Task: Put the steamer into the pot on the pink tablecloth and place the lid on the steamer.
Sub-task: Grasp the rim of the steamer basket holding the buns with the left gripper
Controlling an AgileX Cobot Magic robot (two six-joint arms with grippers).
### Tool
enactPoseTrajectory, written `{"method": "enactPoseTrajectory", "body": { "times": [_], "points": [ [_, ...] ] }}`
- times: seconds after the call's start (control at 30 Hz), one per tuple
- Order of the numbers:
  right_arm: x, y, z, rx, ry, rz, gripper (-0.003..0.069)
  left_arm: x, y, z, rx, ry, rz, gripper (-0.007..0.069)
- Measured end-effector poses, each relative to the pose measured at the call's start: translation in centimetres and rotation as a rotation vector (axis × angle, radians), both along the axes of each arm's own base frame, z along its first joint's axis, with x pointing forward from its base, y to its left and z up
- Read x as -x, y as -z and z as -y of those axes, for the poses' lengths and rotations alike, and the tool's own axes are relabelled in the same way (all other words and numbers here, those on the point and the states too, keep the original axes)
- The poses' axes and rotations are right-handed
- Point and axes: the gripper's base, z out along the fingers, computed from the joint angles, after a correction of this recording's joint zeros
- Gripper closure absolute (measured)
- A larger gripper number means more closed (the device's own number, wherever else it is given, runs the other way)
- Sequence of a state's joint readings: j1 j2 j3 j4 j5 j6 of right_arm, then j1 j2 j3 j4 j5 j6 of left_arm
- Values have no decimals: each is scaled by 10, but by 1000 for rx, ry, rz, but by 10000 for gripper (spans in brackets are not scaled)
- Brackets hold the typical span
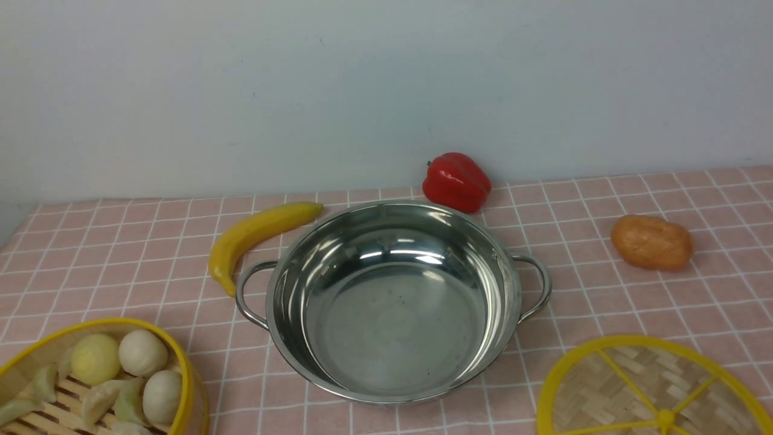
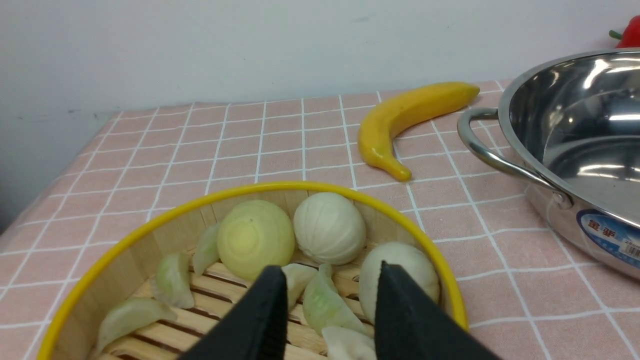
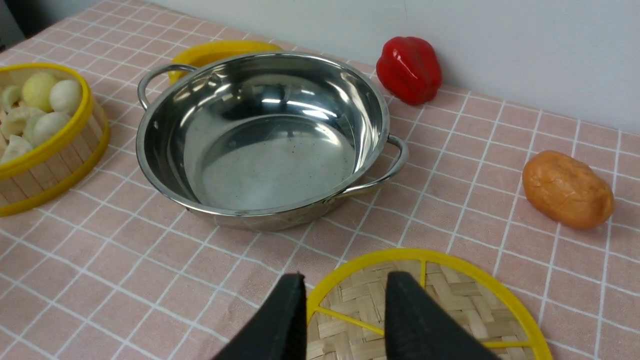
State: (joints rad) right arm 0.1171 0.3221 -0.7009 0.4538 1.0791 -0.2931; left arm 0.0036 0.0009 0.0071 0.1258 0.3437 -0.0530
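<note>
The steel pot [image 1: 392,302] stands empty at the middle of the pink tablecloth [image 1: 604,302]. The steamer [image 1: 90,386] with buns and dumplings sits at the front left. The lid [image 1: 652,393] lies flat at the front right. Neither gripper shows in the front view. In the left wrist view my left gripper [image 2: 330,272] is open and empty, hovering above the steamer [image 2: 250,260], with the pot [image 2: 575,150] to one side. In the right wrist view my right gripper [image 3: 345,282] is open and empty above the lid [image 3: 450,310], near its rim, with the pot [image 3: 265,140] beyond.
A yellow banana [image 1: 253,235] lies behind the pot's left handle. A red pepper [image 1: 456,181] stands behind the pot by the wall. An orange potato-like toy [image 1: 652,241] lies at the right. A pale wall closes the back of the table.
</note>
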Motion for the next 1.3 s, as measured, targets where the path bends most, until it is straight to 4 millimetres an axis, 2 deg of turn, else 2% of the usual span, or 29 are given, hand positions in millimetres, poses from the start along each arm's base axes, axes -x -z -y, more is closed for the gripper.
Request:
{"method": "enactPoseTrajectory", "body": {
  "times": [1.3],
  "points": [
    [-1,-3,-1,-21,-19,35,416,-1,-3,0,-11,3,30,382]
  ]
}}
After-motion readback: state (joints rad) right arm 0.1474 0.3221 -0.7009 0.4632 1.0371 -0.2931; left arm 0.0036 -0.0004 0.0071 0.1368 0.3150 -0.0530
